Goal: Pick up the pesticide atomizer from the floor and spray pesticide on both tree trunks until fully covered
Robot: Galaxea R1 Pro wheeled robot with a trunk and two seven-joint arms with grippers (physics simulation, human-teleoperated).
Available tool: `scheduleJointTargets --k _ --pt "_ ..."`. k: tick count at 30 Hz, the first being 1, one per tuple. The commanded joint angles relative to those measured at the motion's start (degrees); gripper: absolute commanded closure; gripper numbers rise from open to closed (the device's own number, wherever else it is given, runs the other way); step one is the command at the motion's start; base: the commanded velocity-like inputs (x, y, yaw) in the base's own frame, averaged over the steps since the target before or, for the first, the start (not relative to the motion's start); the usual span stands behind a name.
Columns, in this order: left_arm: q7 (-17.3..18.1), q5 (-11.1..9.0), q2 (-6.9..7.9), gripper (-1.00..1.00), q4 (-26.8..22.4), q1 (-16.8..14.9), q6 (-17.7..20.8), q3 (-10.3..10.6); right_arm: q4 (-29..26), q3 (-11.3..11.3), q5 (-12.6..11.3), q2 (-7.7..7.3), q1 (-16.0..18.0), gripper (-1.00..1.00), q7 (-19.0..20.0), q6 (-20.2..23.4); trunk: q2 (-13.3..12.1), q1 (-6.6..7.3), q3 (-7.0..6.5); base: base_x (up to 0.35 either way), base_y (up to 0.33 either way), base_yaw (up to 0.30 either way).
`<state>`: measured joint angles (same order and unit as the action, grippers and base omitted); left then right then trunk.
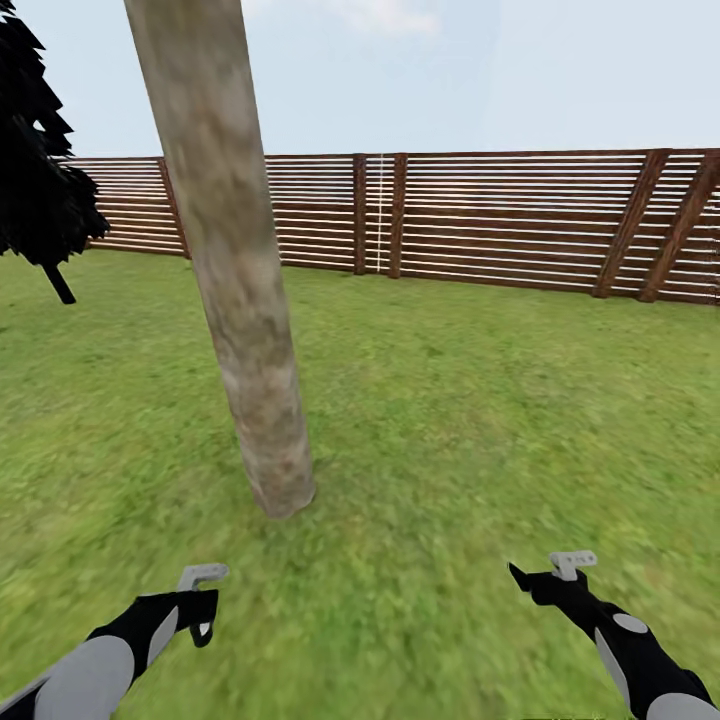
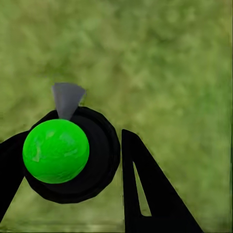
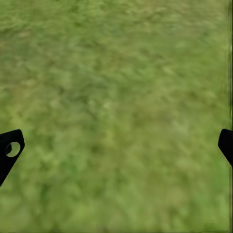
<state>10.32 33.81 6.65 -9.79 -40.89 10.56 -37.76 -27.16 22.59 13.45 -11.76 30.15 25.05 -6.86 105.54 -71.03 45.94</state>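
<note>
One thick tree trunk [image 1: 235, 290], mottled grey-tan and bare, rises from the grass [image 1: 470, 420] a little left of centre in the head view, leaning slightly. Its foot stands just beyond the left tool [image 1: 203, 610]. Far behind it a brown slatted fence [image 1: 500, 215] runs across the lawn, and a dark thin-trunked tree [image 1: 40, 180] stands at the far left.

Both arms reach forward low over the grass, well apart. The right tool [image 1: 545, 580] is released: in the right wrist view its fingers [image 3: 9, 150] sit wide apart, with bare grass between them.

In the left wrist view a round black thing [image 2: 99, 160] carrying a bright green ball [image 2: 56, 150] and a grey cone-shaped tip [image 2: 67, 99] sits between the left tool's fingers [image 2: 145, 194]. It cannot be told whether they clench it, or whether it is the pesticide atomizer.
</note>
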Motion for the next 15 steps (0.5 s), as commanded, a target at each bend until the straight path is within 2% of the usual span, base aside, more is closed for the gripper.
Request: scheduleJointTargets --k 1,4,8,10,15 --pt "0.03 -0.05 -0.14 1.0 -0.69 -0.09 3.07 0.19 0.0 0.0 0.0 -0.01 0.0 -1.0 0.0 0.0 0.0 0.0 0.0 0.042 0.005 -0.28" --pt "0.06 0.15 -0.36 1.0 -2.86 -0.27 5.52 0.34 0.02 0.0 0.0 -0.02 0.0 -1.0 0.0 0.0 0.0 0.0 0.0 0.01 0.001 -0.295" --pt "0.07 0.11 -0.32 1.0 -4.98 -1.09 12.07 0.33 0.08 0.0 0.0 0.05 -0.03 -1.0 0.0 0.0 0.0 0.0 0.0 0.001 0.0 -0.298" --pt "0.12 0.06 -0.54 1.0 -6.67 -1.36 12.93 0.32 0.09 0.0 0.0 0.05 -0.06 -1.0 0.0 0.0 0.0 0.0 0.0 0.0 0.0 -0.19" --pt "0.69 -0.18 -0.47 1.0 -8.56 -2.03 13.34 0.29 0.09 0.0 0.0 0.07 -0.08 -1.0 -0.08 0.0 0.0 0.0 0.0 0.0 0.0 -0.027"
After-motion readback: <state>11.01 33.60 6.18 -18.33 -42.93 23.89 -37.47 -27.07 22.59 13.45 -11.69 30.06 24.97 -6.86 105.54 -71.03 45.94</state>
